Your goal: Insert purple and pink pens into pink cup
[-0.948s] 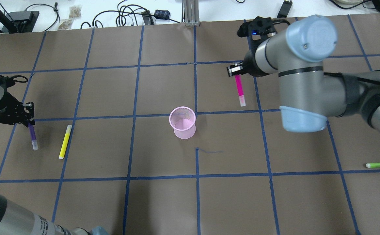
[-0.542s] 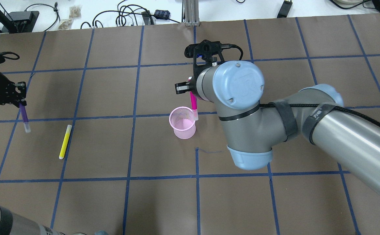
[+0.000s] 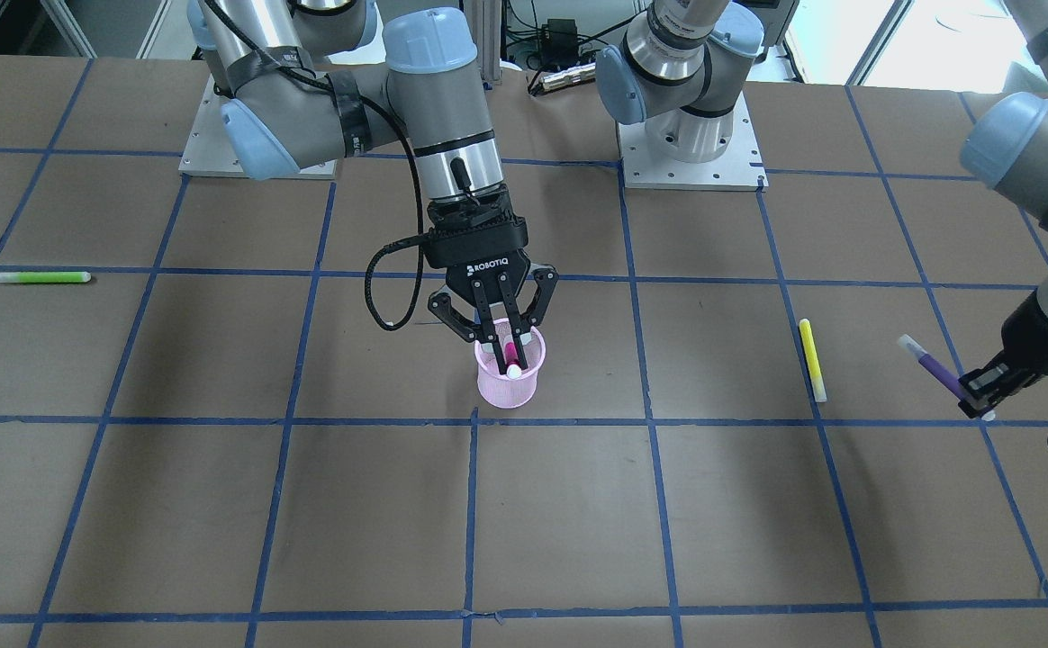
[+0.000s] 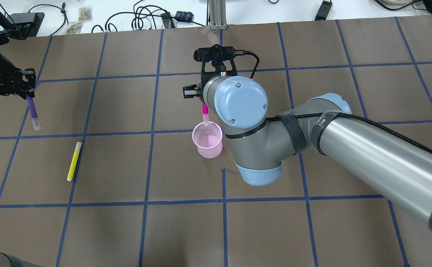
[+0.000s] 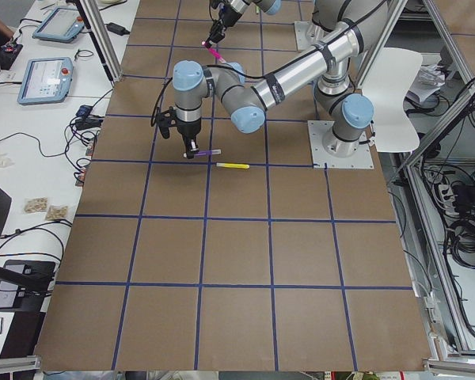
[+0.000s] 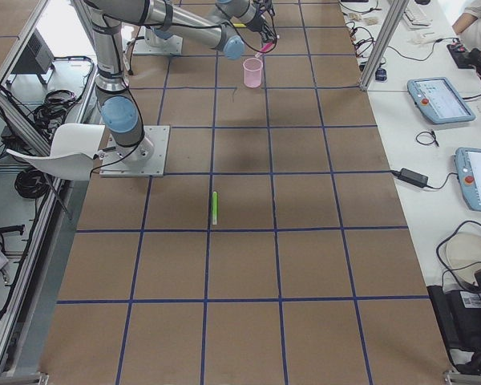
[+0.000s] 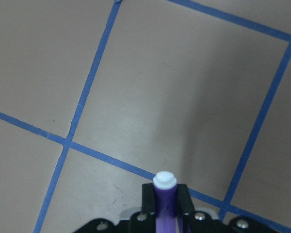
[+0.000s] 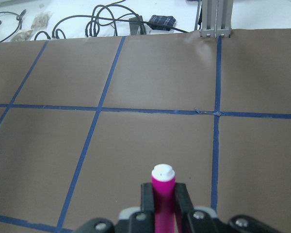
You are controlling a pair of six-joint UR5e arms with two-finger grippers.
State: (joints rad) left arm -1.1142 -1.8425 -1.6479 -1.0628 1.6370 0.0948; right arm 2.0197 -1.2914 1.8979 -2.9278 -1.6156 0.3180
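Note:
The pink mesh cup (image 4: 207,142) stands upright at the table's middle, also in the front view (image 3: 508,385). My right gripper (image 3: 505,346) is shut on the pink pen (image 4: 204,113) and holds it slanted over the cup. The pen's white lower end (image 3: 513,370) is at the cup's mouth. The right wrist view shows the pink pen (image 8: 163,196) between the fingers. My left gripper (image 4: 27,93) is shut on the purple pen (image 4: 33,112) and holds it above the table at the far left, away from the cup. The purple pen also shows in the front view (image 3: 935,365) and the left wrist view (image 7: 165,201).
A yellow pen (image 4: 74,161) lies on the table near the left gripper. A green pen (image 3: 42,277) lies far out on the robot's right side. Cables and small devices (image 4: 153,18) sit beyond the table's far edge.
My right arm swung left with the pink pen, from the right of centre to over the cup. My left gripper raised the purple pen and carried it toward the far side.

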